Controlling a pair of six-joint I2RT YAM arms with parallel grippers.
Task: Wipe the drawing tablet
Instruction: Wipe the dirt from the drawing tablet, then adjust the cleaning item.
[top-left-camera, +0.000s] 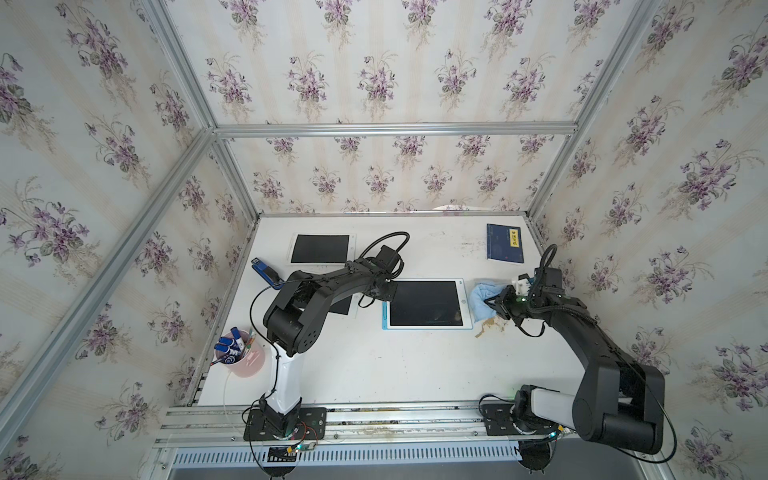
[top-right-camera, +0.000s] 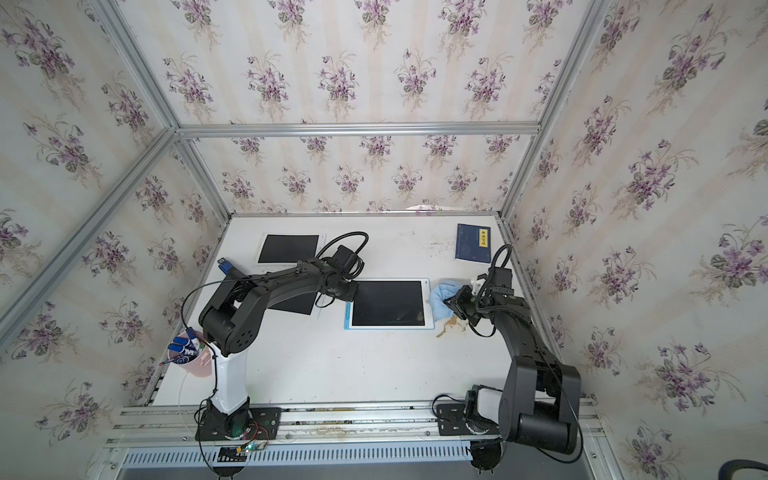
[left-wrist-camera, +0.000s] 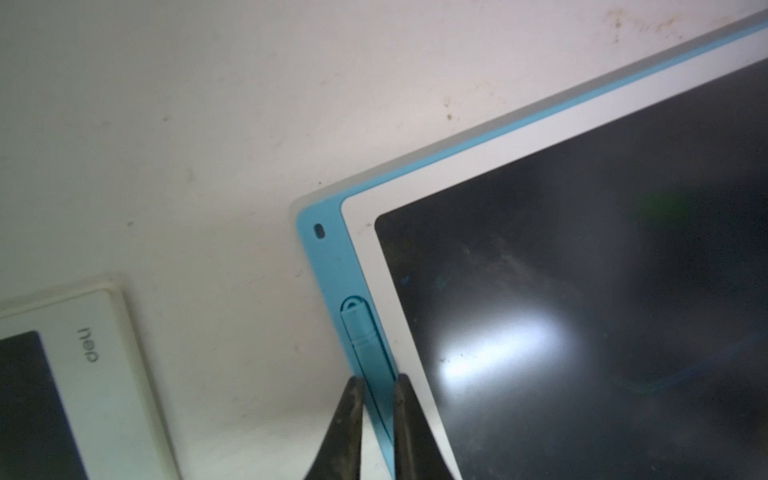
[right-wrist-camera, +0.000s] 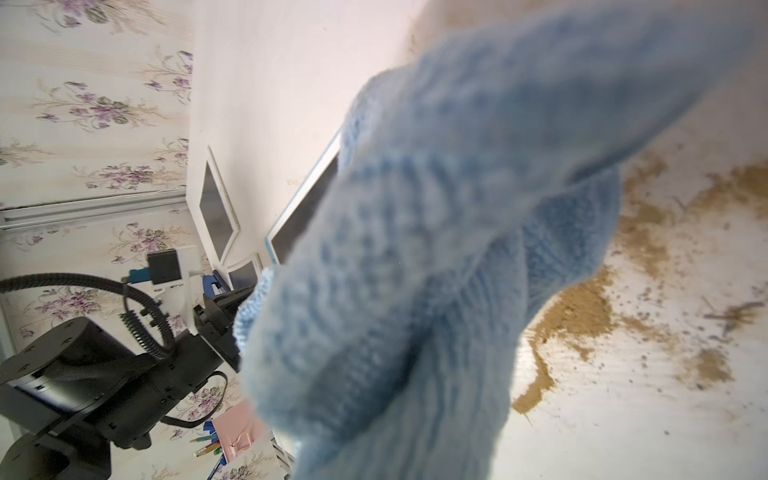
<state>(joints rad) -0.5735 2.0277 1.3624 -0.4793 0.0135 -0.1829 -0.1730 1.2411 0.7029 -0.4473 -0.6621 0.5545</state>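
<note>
Top view: pink cup (top-left-camera: 249, 365) of blue markers (top-left-camera: 227, 344) stands near left on the white table (top-left-camera: 395, 365); midway, the drawing tablet (top-left-camera: 426, 303) lies flat, the left gripper (left-wrist-camera: 377, 384) all but closed astride its left-edge stylus (left-wrist-camera: 361, 332); just right, the right gripper (top-left-camera: 495, 302) clamps a blue cloth (top-left-camera: 478, 300) beside a brown stain (top-left-camera: 490, 325); floral wallpaper (top-left-camera: 374, 174) beyond.

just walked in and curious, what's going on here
The right gripper is shut on a blue cloth, holding it beside the tablet, not yet on it. The left gripper, slightly open, has its tips at the tablet's blue edge by the stylus, apparently steadying it.
</note>
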